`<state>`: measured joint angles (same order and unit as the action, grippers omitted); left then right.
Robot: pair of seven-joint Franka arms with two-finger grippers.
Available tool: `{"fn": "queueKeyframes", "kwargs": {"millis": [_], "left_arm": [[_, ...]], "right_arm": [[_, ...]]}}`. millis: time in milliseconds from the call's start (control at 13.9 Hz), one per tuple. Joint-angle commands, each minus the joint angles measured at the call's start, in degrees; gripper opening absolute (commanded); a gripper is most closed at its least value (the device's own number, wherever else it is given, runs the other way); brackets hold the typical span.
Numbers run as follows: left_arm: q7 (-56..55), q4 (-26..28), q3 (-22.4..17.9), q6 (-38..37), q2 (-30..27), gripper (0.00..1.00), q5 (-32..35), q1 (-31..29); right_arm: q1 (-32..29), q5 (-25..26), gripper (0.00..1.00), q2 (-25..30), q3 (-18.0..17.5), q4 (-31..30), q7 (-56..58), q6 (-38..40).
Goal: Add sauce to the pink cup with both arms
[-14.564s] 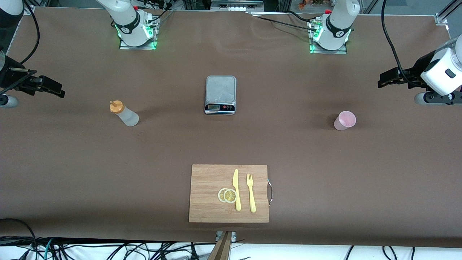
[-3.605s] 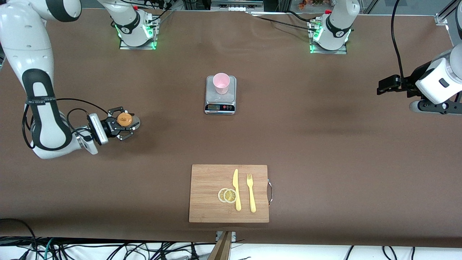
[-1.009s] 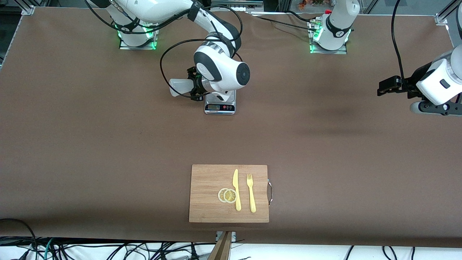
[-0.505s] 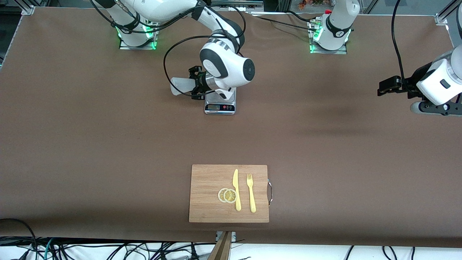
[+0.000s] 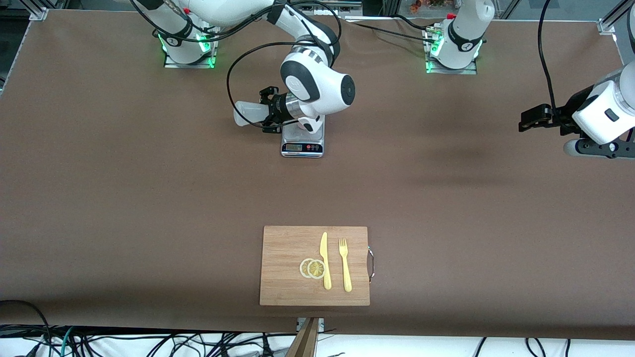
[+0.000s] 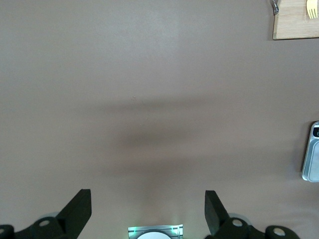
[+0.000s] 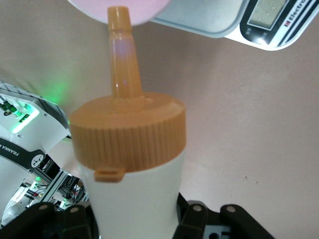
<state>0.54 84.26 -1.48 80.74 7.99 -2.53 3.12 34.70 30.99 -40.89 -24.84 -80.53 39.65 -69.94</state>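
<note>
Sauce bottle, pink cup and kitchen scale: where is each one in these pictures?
sauce bottle [image 7: 134, 184]: right wrist view, on its whitish body.
pink cup [image 7: 144, 9]: right wrist view, on its rim beside the nozzle tip.
kitchen scale [image 5: 301, 147]: front view, on its display strip.

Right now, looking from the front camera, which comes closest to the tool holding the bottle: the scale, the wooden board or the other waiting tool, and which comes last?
1. The scale, just beneath the right tool and its sauce bottle.
2. The wooden board, nearer the front camera.
3. The left tool, waiting open above the left arm's end of the table.
</note>
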Motion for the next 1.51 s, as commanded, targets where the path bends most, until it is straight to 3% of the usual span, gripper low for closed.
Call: {"fn": "queueKeyframes", "kwargs": {"millis": [0,649,1082,1370,1442], "left_arm": [[1.31,-2.17,0.07,-1.28,0.97,1.0,0.69,0.05],[1.31,-2.17,0.07,-1.28,0.97,1.0,0.69,0.05],[1.39,-2.17,0.07,-1.28,1.06,1.0,0.69,0.05],[1.31,-2.79,0.07,-1.28,1.32,1.0,0.69,0.05],[1.31,-2.79,0.07,-1.28,1.41,1.0,0.77,0.05]], "right_arm": [[0.29,0.83,0.0,0.11,0.06,2.22,0.24,1.74],[-14.64,-15.24,0.0,0.2,0.5,3.45,20.0,-6.33],[-30.19,-30.61,0.0,0.64,0.58,3.1,37.48,-14.16],[-41.71,-42.91,0.0,1.69,0.76,0.47,51.45,-14.96],[-43.82,-46.69,0.0,1.87,2.5,-0.93,55.32,-14.87]]}}
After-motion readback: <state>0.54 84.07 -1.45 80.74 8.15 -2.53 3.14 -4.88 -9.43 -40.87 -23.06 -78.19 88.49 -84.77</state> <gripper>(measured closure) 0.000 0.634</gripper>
